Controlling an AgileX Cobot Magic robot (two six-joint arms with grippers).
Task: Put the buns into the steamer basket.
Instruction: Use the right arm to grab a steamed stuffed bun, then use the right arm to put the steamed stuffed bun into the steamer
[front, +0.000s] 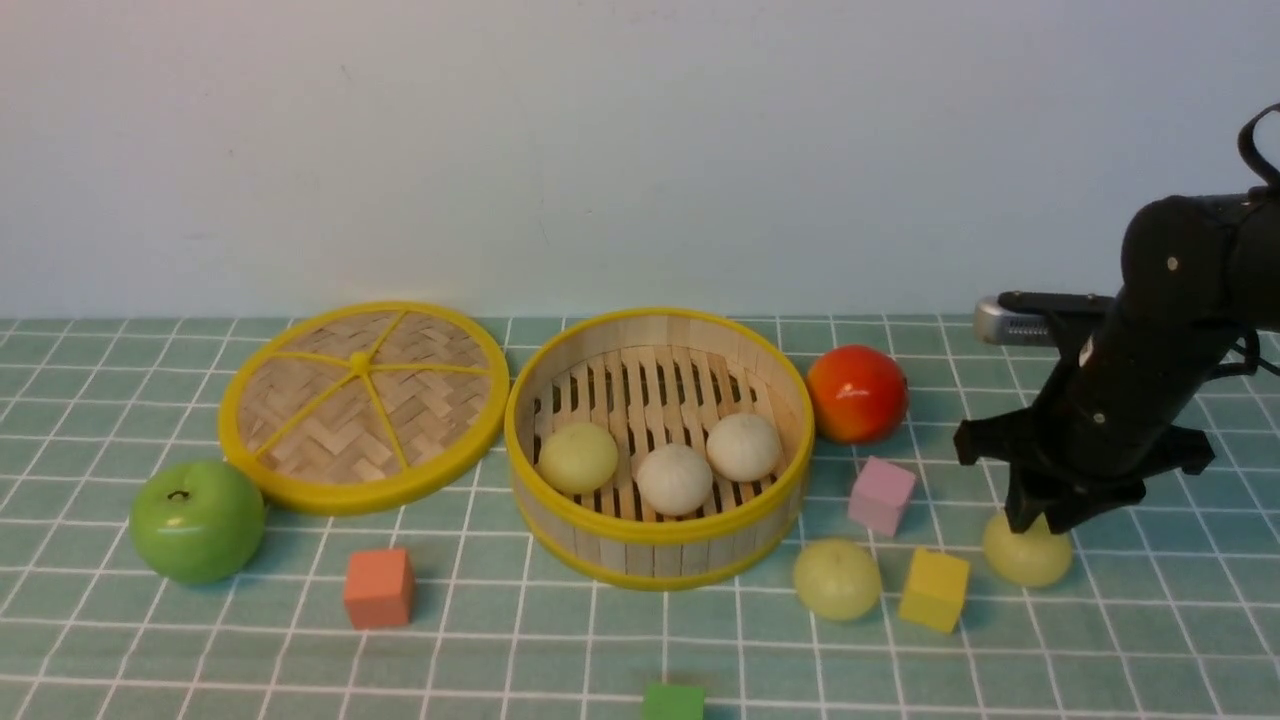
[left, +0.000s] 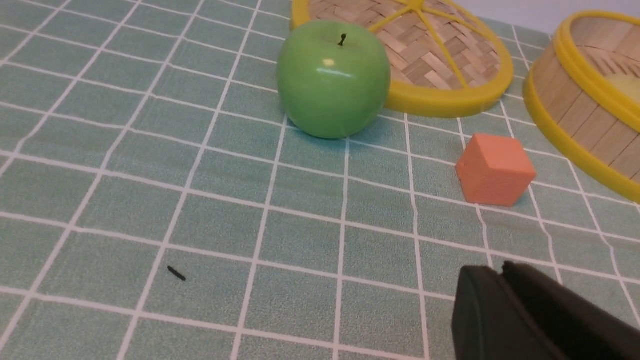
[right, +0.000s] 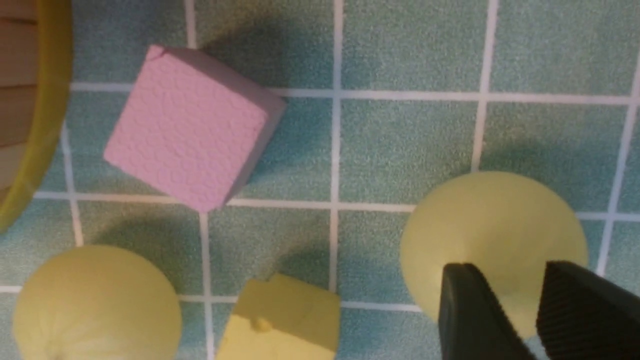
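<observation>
Three of the five buns already lie on the slatted floor of the steamer basket (front: 655, 545), which stands near the middle of the tabletop: one yellow-green bun (front: 578, 457) and two off-white buns (front: 674, 479) (front: 743, 446). I judge the work a little more than half done.

Two yellow-green buns are left outside, on the right part of the tabletop, toward its near edge. One loose bun (front: 837, 578) lies just beside the basket wall. The other, the far-right bun (front: 1027, 552), lies beyond the yellow cube (front: 934, 589), and my right gripper (front: 1040, 522) stands directly on top of it. Its jaws are only narrowly apart, with the crown of the bun between them. I cannot tell if they really pinch it or only rest there; the bun sits on the cloth.

My left gripper (left: 500, 272) is held back toward the near side of the tabletop, well short of the orange cube (left: 494, 170). Its jaws look pressed together and hold nothing.

What remains, in my judgement, is to carry this bun to the basket, and then the last one.
</observation>
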